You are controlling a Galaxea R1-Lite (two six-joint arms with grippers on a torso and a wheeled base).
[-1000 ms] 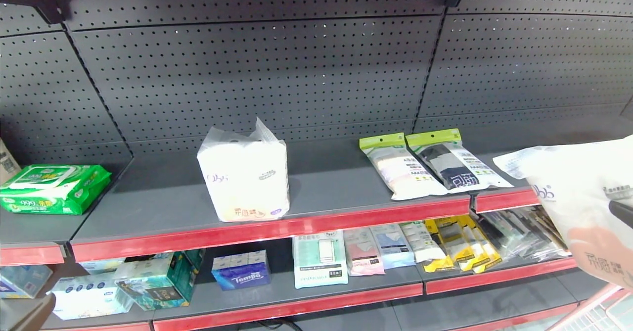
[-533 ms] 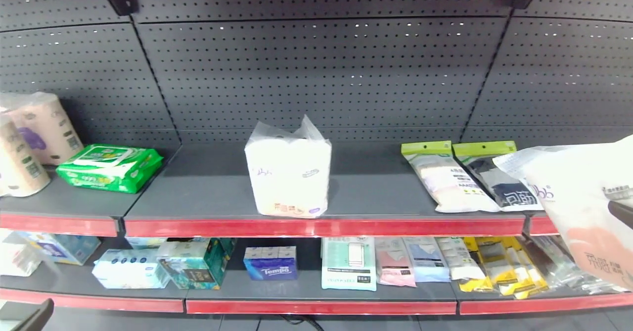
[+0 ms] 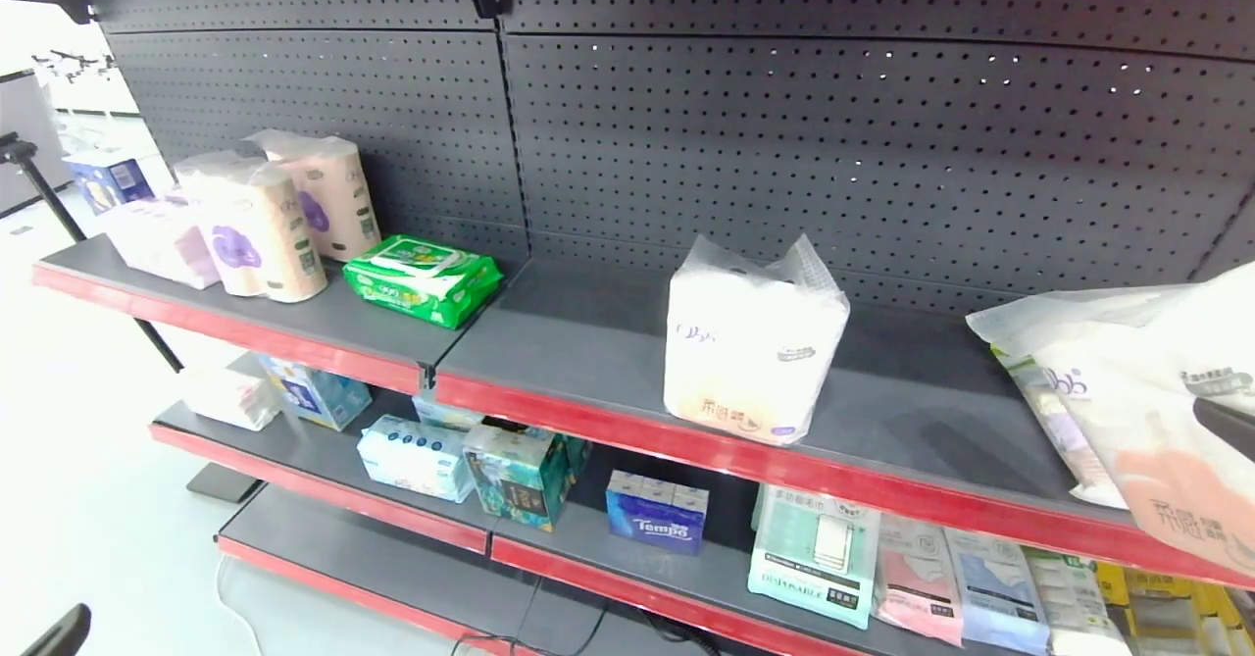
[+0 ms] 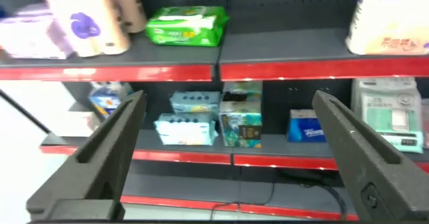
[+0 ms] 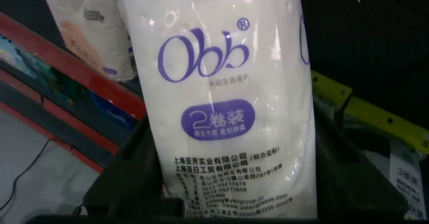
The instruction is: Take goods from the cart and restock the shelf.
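My right gripper (image 5: 231, 170) was clamped on a white pack of rolls (image 5: 221, 83), its black fingers (image 5: 134, 184) pressing the wrapper from both sides. The pack stood upright in the grip with its printed face toward the wrist camera. In the head view I saw it held in the air at the right edge, in front of the upper shelf (image 3: 588, 342) and hanging over the shelf's red front strip (image 3: 863, 484), not resting on the board.

My left gripper (image 4: 228, 100) hung low with its two fingers (image 4: 110, 147) spread wide and nothing between them, well apart from any goods.

On the upper shelf a second white pack (image 3: 750, 342) of the same kind stood upright near the front edge, roughly midway along the board, with bare board on both sides of it. Just behind the pack I held, a flat pouch (image 3: 1064, 430) lay on the board, mostly hidden. Farther to my left a green wipes pack (image 3: 424, 278) lay flat, and beside it two paper-roll bundles (image 3: 255, 229) stood upright, close together. A dark pegboard back (image 3: 784, 146) rose behind all of it.

On the lower shelf (image 3: 324, 450) I saw a teal box (image 3: 520, 470), a blue tissue box (image 3: 657, 511) near it, and flat packets (image 3: 814, 558) lying in a row further right.
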